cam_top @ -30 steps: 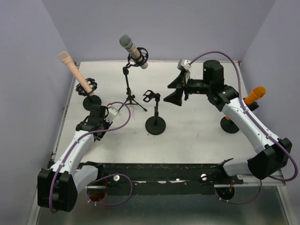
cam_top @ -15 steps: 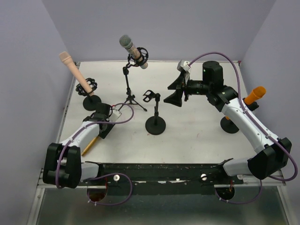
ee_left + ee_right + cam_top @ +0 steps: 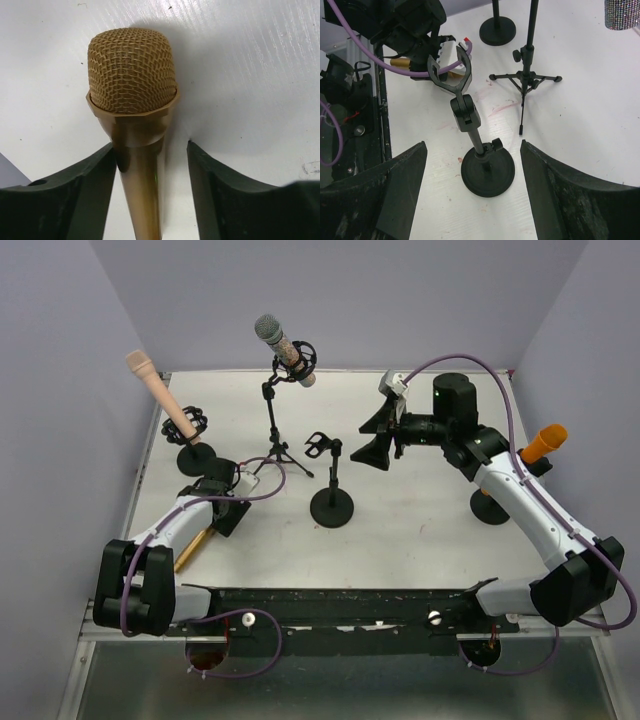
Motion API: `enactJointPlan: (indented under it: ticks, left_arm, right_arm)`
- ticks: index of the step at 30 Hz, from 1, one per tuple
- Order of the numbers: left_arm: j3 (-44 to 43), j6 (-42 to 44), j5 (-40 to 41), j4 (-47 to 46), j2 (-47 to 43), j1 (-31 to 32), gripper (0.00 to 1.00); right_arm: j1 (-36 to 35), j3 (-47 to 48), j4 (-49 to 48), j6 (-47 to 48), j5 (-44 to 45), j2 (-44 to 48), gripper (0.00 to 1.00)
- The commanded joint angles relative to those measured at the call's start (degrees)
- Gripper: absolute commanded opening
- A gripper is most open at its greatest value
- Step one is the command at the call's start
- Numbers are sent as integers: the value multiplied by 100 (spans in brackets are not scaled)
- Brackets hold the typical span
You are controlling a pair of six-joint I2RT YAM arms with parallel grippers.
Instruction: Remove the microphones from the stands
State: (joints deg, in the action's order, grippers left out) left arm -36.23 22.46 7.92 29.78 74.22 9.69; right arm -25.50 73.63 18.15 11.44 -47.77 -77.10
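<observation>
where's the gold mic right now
The gold mic lies on the table at its near-left side, between the open fingers of the left gripper.

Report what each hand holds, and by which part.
Nothing is held. The left hand, open, straddles the handle of the gold microphone just below its head; the right hand is open and empty.

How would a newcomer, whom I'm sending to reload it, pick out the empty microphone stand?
Start at the white table and go to its middle. There a short black stand rises from a round base, right of the tripod stand. Alone among the four stands, its forked clip holds no microphone.
</observation>
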Motion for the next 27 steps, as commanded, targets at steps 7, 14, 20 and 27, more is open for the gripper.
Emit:
enactJointPlan:
  ticks: [7, 14, 20, 27]
  left_arm:
    - [54, 57, -406, 89, -487, 68, 71]
    - [2, 22, -309, 89, -487, 103, 71]
    - [-104, 22, -326, 159, -505, 103, 71]
    - [-613, 100, -396, 914, -1153, 129, 71]
  right_arm:
    - [10, -15, 206, 95, 92, 81, 84]
    - [10, 55, 224, 113, 48, 11, 83]
    - [10, 73, 250, 113, 40, 20, 84]
    - [10, 477, 996, 586, -39, -94, 84]
